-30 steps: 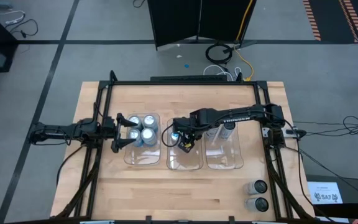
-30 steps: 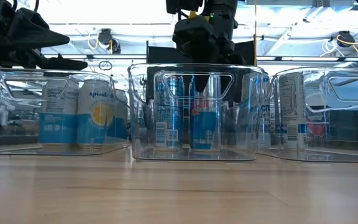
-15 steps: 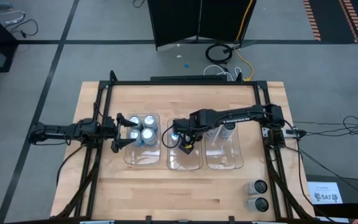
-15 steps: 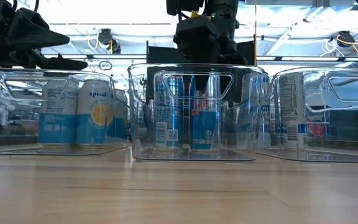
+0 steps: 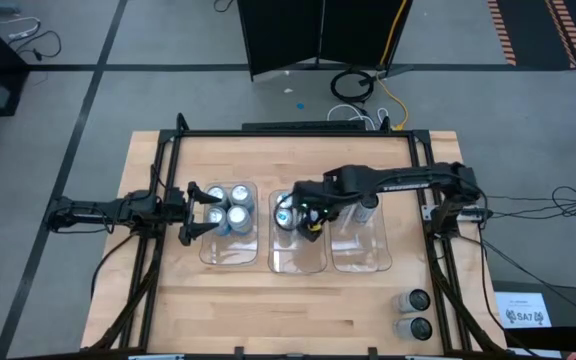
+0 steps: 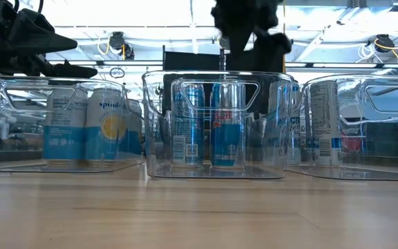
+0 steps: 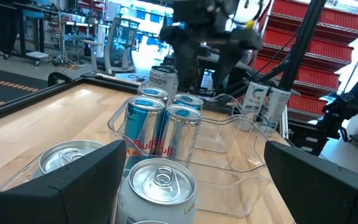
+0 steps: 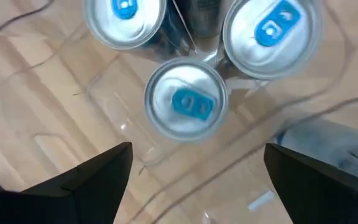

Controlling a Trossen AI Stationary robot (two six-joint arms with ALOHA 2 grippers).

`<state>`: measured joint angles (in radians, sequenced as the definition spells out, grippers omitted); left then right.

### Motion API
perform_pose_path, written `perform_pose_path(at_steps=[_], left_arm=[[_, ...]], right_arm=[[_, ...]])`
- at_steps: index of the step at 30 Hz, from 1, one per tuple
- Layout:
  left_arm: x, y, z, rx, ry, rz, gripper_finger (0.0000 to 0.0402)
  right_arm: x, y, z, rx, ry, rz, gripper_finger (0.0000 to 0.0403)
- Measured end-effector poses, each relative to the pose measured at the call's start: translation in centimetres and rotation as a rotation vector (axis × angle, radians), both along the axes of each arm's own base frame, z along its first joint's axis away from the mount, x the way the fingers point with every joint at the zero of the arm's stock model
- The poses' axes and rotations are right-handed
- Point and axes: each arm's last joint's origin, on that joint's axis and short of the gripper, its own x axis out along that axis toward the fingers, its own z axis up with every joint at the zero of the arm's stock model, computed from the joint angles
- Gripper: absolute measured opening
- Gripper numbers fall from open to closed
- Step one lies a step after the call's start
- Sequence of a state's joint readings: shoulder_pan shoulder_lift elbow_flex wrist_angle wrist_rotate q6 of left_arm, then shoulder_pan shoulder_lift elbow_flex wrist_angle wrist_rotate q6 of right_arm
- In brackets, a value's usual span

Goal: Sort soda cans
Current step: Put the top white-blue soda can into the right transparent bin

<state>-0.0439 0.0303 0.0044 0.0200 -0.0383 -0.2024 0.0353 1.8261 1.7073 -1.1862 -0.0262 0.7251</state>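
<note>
We find the right gripper (image 5: 310, 222) above the middle bin (image 5: 297, 262), its fingers (image 8: 82, 180) spread wide and holding nothing. Directly beneath it, in the right wrist view, stand three blue-tabbed cans (image 8: 186, 101) with silver tops, upright and close together inside that bin. In the low view the same cans (image 6: 226, 124) show as blue and silver Red Bull cans standing on the bin floor, with the gripper clear above the rim.

The left gripper (image 5: 190, 213) hovers at the left bin's (image 5: 230, 256) outer edge, fingers (image 7: 73, 183) fully apart, empty. That bin holds four silver-topped cans (image 5: 228, 205) grouped at its far end; in the low view they (image 6: 106, 124) read as light blue and white sparkling-water cans.

The right bin (image 5: 360, 262) holds cans at its far end, partly hidden under the right arm; the low view shows white and blue cans (image 6: 323, 121) there, and we cannot tell how many.

Two dark-topped cans (image 5: 415, 312) stand outside the bins at the near right corner of the tabletop (image 5: 218, 310), just beside each other and well apart from both grippers.
</note>
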Motion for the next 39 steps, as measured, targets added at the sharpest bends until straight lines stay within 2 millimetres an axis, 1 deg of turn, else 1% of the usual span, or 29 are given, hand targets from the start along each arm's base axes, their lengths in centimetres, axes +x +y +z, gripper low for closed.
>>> perform_pose_path(at_steps=[4, 6, 11, 13, 17, 21, 23, 27, 30, 33, 35, 37, 39], left_arm=[[0.0, 0.0, 0.0, 0.0, 0.0, 0.0, 0.0389], [0.0, 0.0, 0.0, 0.0, 0.0, 0.0, 0.0389], [0.0, 0.0, 0.0, 0.0, 0.0, 0.0, 0.0389], [0.0, 0.0, 0.0, 0.0, 0.0, 0.0, 0.0389], [0.0, 0.0, 0.0, 0.0, 0.0, 0.0, 0.0389], [0.0, 0.0, 0.0, 0.0, 0.0, 0.0, 0.0389], [0.0, 0.0, 0.0, 0.0, 0.0, 0.0, 0.0389], [0.0, 0.0, 0.0, 0.0, -0.003, 0.0, 0.0389], [0.0, 0.0, 0.0, 0.0, -0.002, 0.001, 0.0389], [0.0, 0.0, 0.0, 0.0, 0.001, 0.001, 0.0389], [0.0, 0.0, 0.0, 0.0, 0.001, 0.001, 0.0389], [0.0, 0.0, 0.0, 0.0, 0.003, 0.0, 0.0389], [0.0, 0.0, 0.0, 0.0, 0.001, 0.0, 0.0389]], right_arm=[[-1.1, 2.0, 1.5, -0.003, -0.034, 0.036, 0.0357], [-1.7, 3.3, 1.8, -0.045, -0.032, 0.041, 0.0357], [-3.7, 7.6, 2.1, -0.24, -0.011, 0.041, 0.0357], [-4.7, 9.4, 2.1, -0.269, 0.013, 0.032, 0.0357], [-6.9, 12.6, 2.0, -0.274, 0.049, -0.043, 0.0357], [-9.8, 15.0, 1.9, -0.284, 0.133, -0.184, 0.0357], [-11.0, 16.0, 1.8, -0.244, 0.118, -0.208, 0.0357], [-14.0, 17.0, 2.1, -0.201, 0.106, -0.318, 0.0357], [-16.5, 17.4, 1.6, -0.176, 0.113, -0.411, 0.0355], [-19.2, 17.1, 1.2, -0.142, 0.153, -0.486, 0.0348], [-20.6, 16.6, 1.2, -0.113, 0.175, -0.539, 0.0343], [-21.5, 16.1, 1.5, -0.072, 0.187, -0.573, 0.0341], [-22.1, 15.8, 2.1, 0.001, 0.178, -0.587, 0.0341]])
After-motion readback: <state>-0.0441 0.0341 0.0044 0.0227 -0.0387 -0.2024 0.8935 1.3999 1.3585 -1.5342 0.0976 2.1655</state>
